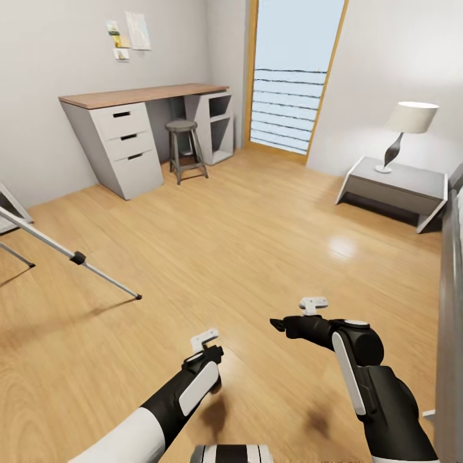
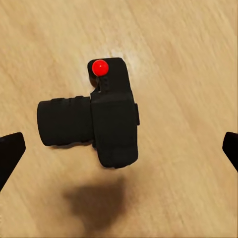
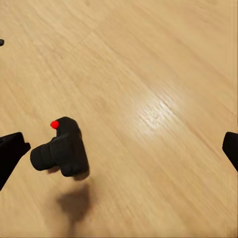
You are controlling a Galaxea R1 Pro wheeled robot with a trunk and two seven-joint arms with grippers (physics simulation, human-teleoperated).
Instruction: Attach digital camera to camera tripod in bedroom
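The digital camera [image 2: 106, 121], a small black body with a red dot on top and its lens sticking out sideways, is over the light wood floor. It sits straight ahead of my left gripper [image 1: 211, 354], whose dark fingertips [image 2: 10, 151] stand wide apart on either side, not touching it. In the right wrist view the camera [image 3: 62, 148] appears off to one side. My right gripper [image 1: 280, 323] hangs open over bare floor. Two silver legs of the camera tripod [image 1: 77, 257] with black joints and feet cross the far left; its head is out of view.
A grey desk with drawers [image 1: 125, 138] and a stool [image 1: 184, 148] stand at the back wall. A glazed door [image 1: 289, 77] is to the right of them. A low bedside table [image 1: 399, 186] with a lamp [image 1: 405, 128] is at right, with the bed edge [image 1: 450, 289].
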